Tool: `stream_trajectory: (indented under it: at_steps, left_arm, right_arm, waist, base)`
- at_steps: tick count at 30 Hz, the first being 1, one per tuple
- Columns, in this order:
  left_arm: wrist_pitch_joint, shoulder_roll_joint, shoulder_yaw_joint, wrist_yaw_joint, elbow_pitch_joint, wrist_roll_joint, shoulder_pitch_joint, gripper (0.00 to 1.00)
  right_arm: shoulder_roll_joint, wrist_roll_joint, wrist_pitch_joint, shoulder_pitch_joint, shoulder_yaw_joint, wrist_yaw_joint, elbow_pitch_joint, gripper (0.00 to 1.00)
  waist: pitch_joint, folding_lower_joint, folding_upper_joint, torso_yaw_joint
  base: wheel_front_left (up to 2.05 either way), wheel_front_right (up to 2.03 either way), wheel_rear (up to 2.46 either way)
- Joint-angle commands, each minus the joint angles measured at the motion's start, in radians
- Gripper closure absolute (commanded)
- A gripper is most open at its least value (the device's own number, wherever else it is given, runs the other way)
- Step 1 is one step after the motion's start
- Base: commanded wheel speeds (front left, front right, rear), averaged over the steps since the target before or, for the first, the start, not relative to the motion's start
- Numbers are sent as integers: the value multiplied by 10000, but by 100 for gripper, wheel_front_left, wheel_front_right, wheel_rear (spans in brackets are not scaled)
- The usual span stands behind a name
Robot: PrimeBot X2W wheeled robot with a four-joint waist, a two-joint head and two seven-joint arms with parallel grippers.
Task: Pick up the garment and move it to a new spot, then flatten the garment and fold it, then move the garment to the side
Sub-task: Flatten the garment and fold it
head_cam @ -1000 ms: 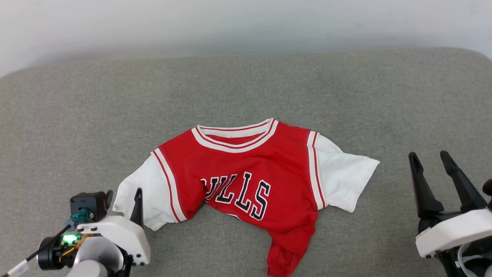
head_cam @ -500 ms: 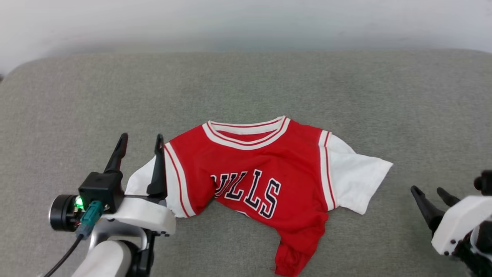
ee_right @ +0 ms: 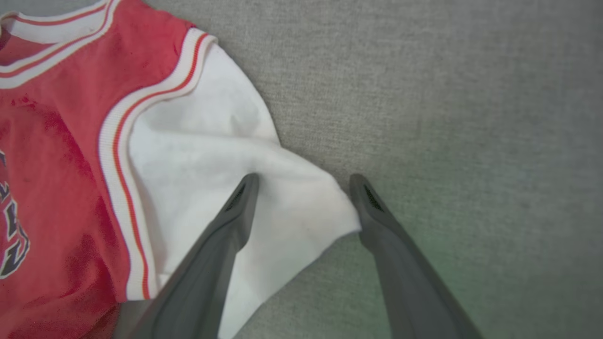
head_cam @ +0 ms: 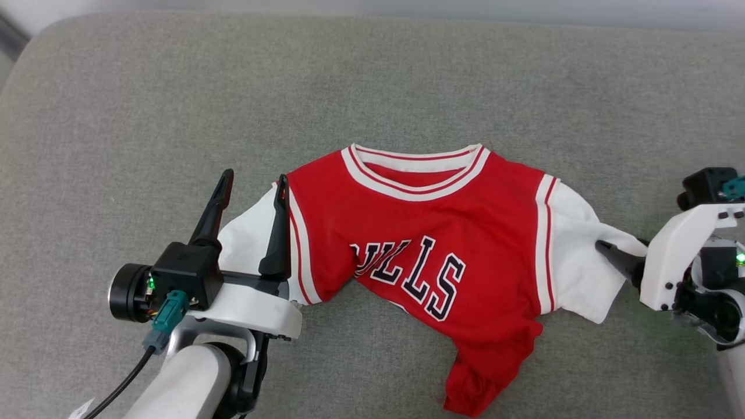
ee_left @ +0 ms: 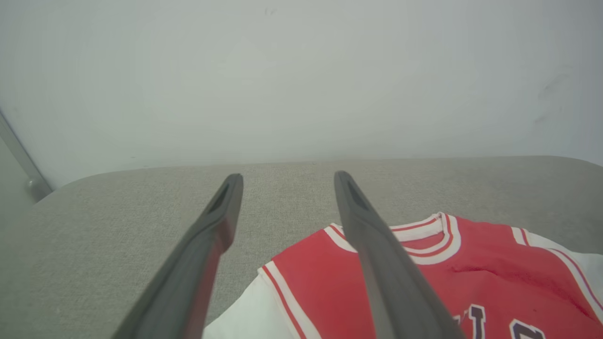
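While the garment [head_cam: 442, 233] lies rumpled, the left end effector [head_cam: 255, 176] and right end effector [ee_right: 305, 178] gape wide.

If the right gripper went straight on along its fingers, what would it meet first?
Most likely the white sleeve of the garment. The open right gripper straddles the sleeve's outer corner, one finger over the cloth, the other just past the hem above the grey cushion. It is down at about the cloth's level.

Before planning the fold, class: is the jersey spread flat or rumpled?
Rumpled: the jersey lies partly spread, its lower body bunched and twisted.
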Motion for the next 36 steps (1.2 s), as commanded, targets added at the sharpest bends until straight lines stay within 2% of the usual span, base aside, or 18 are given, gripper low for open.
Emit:
stream_trajectory:
  at_steps: [1, 4, 5, 6, 7, 8, 12, 16, 22, 26, 31, 36]
  left_arm:
    - [3, -25, -17, -25, 88, -24, -140, 0]
    - [-51, -55, -27, -81, 230, -83, -160, 0]
    - [-43, -62, -31, -84, 280, -117, -158, 0]
    - [-26, -58, -36, -94, 319, -156, -155, 0]
    - [-7, -55, -36, -117, 355, -180, -148, 0]
    - [35, -43, -35, -143, 401, -212, -130, 0]
    - [250, 136, 92, -246, 592, -501, 55, 0]
    - [934, 604, 329, -474, 737, -957, 75, 0]
    - [3322, 1866, 647, -1260, 1113, -2205, -146, 0]
    - [4941, 2465, 921, -1761, 1798, -3399, -85, 0]
    - [6184, 2763, 1012, -2127, 2568, -4389, 84, 0]
    - [6996, 2722, 797, -2436, 3176, -4876, 22, 0]
  right_arm:
    - [-104, 112, 168, -169, 211, -5, 307, 0]
    - [-67, 297, 694, -81, 797, -4, 1096, 0]
    - [-15, 395, 824, -37, 937, -5, 1284, 5]
    - [16, 489, 953, 16, 1084, -4, 1452, 56]
    - [25, 601, 1060, 48, 1221, -4, 1579, 84]
    - [21, 693, 1106, 62, 1318, -4, 1655, 100]
    - [-174, 869, 698, -233, 1478, -4, 1633, 100]
    - [-456, 936, 118, -514, 1440, -4, 1380, 100]
    - [-607, 876, -375, -238, 1644, -4, 701, 100]
    - [-564, 873, -557, -25, 1836, -4, 155, 100]
    - [-451, 801, -670, 179, 2035, -4, -360, 100]
    - [-363, 811, -777, 326, 2128, -4, -605, 100]
  waist:
    - [170, -1, 0, 126]
    - [223, -1, 0, 166]
    - [224, -1, 0, 175]
    - [219, -1, 0, 179]
    - [206, -1, 0, 180]
    - [185, -1, 0, 178]
    - [-56, -1, 0, 72]
    - [-432, -1, 0, -76]
    - [-835, -1, 0, -480]
    - [-884, -1, 0, -872]
    - [-750, -1, 0, -1290]
    - [-488, -1, 0, -1563]
  base:
    - [0, 0, 0]
    - [0, 0, 0]
    - [0, 0, 0]
    - [0, 0, 0]
    - [0, 0, 0]
    - [0, 0, 0]
    - [0, 0, 0]
    - [0, 0, 0]
    - [0, 0, 0]
    - [0, 0, 0]
    - [0, 0, 0]
    - [0, 0, 0]
